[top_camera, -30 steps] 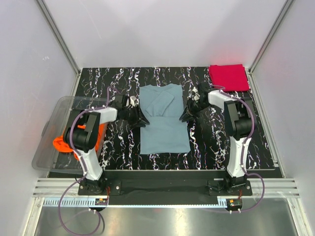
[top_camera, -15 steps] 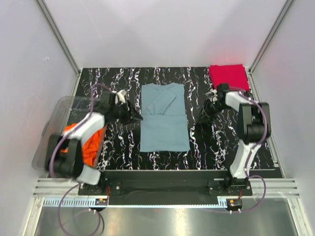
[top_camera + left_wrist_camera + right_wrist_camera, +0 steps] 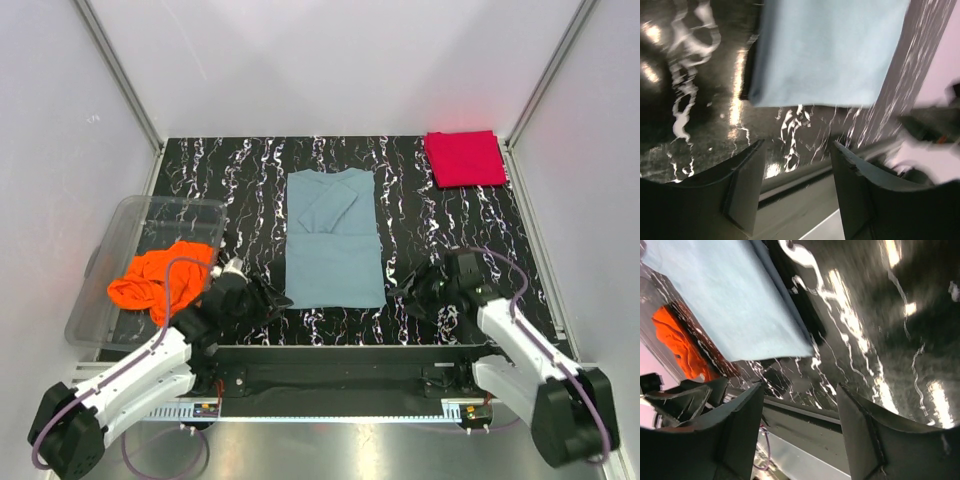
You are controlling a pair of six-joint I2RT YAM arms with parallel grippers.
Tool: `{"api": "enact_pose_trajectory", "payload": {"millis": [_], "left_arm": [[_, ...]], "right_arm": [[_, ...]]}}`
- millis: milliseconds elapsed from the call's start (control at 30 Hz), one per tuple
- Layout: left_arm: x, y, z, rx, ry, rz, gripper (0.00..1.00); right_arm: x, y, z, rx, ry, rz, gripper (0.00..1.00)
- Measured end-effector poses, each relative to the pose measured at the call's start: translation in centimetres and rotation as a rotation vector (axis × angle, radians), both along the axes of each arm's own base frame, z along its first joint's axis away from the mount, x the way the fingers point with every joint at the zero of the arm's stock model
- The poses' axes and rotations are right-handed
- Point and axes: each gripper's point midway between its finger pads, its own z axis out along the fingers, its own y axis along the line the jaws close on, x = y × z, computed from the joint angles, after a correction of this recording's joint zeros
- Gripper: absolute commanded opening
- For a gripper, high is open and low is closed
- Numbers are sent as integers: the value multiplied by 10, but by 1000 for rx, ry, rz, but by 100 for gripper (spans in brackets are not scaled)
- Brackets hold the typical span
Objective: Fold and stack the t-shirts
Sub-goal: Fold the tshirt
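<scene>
Jaws stand wide apart on both arms, with nothing between them. The left gripper (image 3: 272,298) is near the front edge of the black marbled table (image 3: 440,220), just off the near left corner of the grey-blue t-shirt (image 3: 333,250) and not touching it. Its wrist view shows that corner of cloth beyond the spread fingers (image 3: 742,185). The right gripper (image 3: 408,292) sits likewise just off the near right corner, apart from the cloth. There are three t-shirts. The grey-blue one lies flat in the middle of the table with its sleeves folded in. A red t-shirt (image 3: 464,158) lies folded at the far right corner. An orange t-shirt (image 3: 160,280) is crumpled in the one clear bin (image 3: 135,215) at the left. Two arms, two grippers.
</scene>
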Motion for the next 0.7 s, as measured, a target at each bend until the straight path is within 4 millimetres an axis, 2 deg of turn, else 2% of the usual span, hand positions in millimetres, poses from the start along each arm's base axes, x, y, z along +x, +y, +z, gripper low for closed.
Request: {"api": "enact_pose_trajectory", "payload": {"millis": [133, 267, 433, 533, 700], "left_arm": [[-4, 9, -21, -30, 67, 190, 59], [-4, 12, -38, -28, 128, 307, 60], [6, 7, -39, -119, 90, 397, 59], [15, 6, -32, -168, 57, 443, 58], [24, 4, -23, -228, 41, 492, 50]], "right_arm": [[-26, 18, -17, 22, 31, -49, 67], [-33, 22, -32, 18, 70, -138, 66], [-25, 22, -40, 66, 65, -259, 63], [-18, 27, -41, 91, 56, -299, 61], [-8, 34, -44, 135, 57, -348, 56]]}}
